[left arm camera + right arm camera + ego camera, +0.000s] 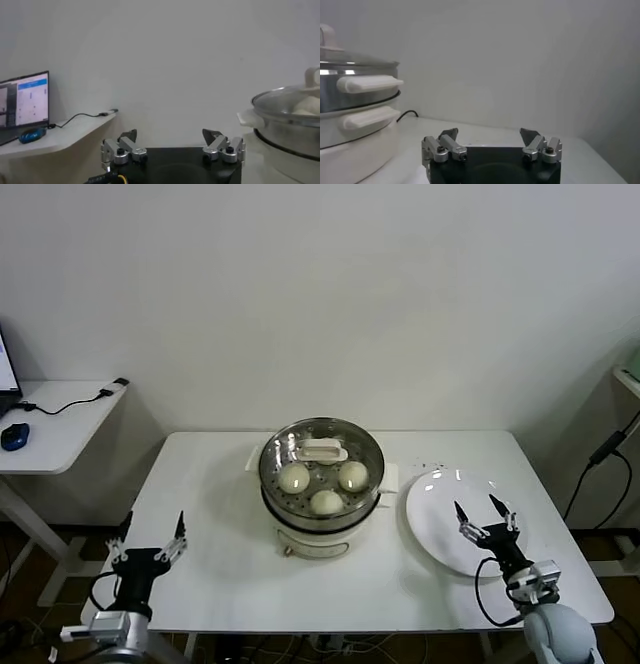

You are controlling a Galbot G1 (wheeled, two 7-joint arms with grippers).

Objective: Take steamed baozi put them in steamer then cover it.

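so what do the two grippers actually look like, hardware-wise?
Both match. The left gripper and right gripper each have a black body, silver metal knuckle links with dark screws, and two slim black pointed fingers. A black cable loops along each wrist, and the arm links below are white-grey. No markings are legible.

Each tool, left tool (150,534) and right tool (481,513), is built of a black body with silver knuckles fastened by dark screws, black pointed fingertips, and a black cable looped beside a grey wrist.
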